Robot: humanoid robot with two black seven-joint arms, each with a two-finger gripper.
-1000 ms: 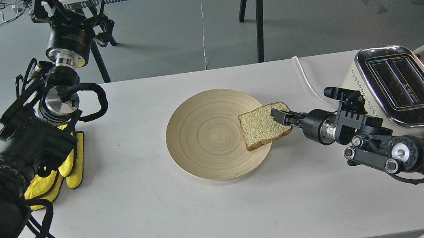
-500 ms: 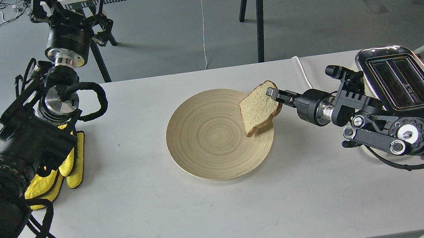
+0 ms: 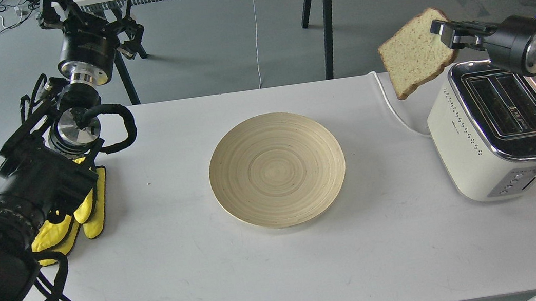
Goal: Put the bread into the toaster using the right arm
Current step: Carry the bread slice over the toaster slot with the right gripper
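A slice of pale tan bread (image 3: 413,54) with a brown crust hangs in the air, tilted on edge, above and just left of the toaster's far end. My right gripper (image 3: 440,29) is shut on the bread's upper right edge; its arm comes in from the right edge. The cream-white toaster (image 3: 495,128) with a chrome top and two empty black slots stands at the table's right side. My left gripper (image 3: 53,3) is at the top left, far from the bread, open.
A round wooden plate (image 3: 277,169) lies bare at the table's middle. Yellow gloves (image 3: 81,215) lie at the left under my left arm. The toaster's white cord (image 3: 393,108) runs off the table's far edge. Another table stands behind.
My right gripper has lifted the bread off the plate and carried it up and to the right, to above the toaster's far left corner. The left arm has not moved.
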